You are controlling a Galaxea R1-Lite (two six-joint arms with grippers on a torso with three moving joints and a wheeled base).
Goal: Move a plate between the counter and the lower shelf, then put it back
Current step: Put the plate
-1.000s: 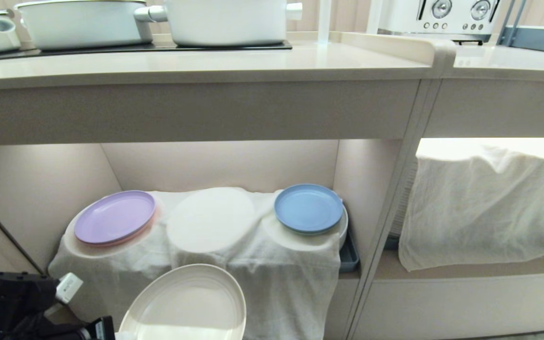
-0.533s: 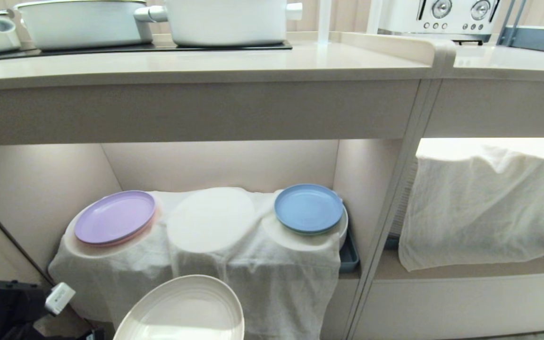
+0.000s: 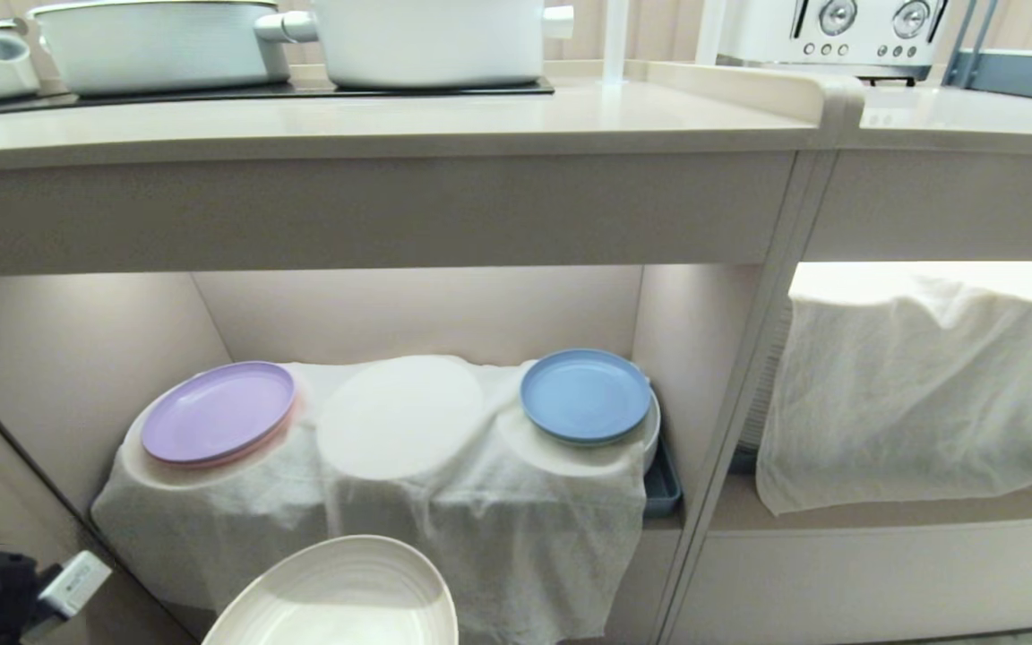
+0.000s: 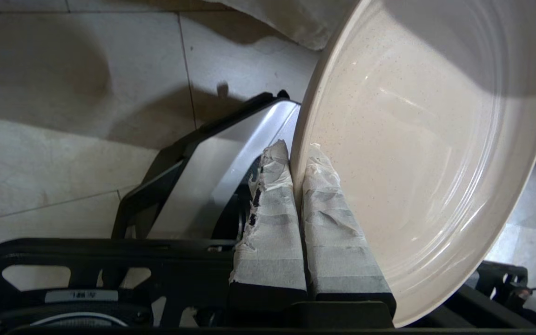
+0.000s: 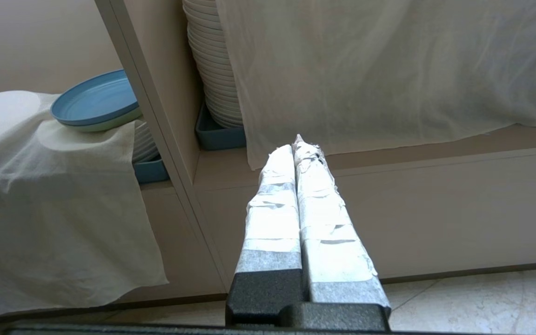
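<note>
Head view: counter (image 3: 373,116) on top with the cooktop panel (image 3: 247,88) and three white pots (image 3: 431,36), lower shelf (image 3: 77,358) directly under it. White cloth (image 3: 480,520) drapes three humps in the shelf; lilac plate (image 3: 217,412) on the left hump, blue plate (image 3: 585,395) on the right hump, middle hump bare. Cream plate (image 3: 337,596) is outside the shelf, in front of and below the cloth's hanging edge, held in the air, not resting on anything. Left wrist view: left gripper (image 4: 298,158) clamped on the plate's rim, one taped finger on each face, plate tilted. Right gripper (image 5: 298,149) parked by the neighbouring cubby's front, taped fingers pressed together on nothing

Step, my read: plate is in transit between shelf and counter, low and clear of the shelf mouth. Direction of travel can't be told from this alone

Next move calls for: lift well above the counter's thick front edge before going forward, level the plate, and set it on the bare worktop in front of the cooktop panel. Rim pinch is thin, so slip under a fast swing is the risk
</note>
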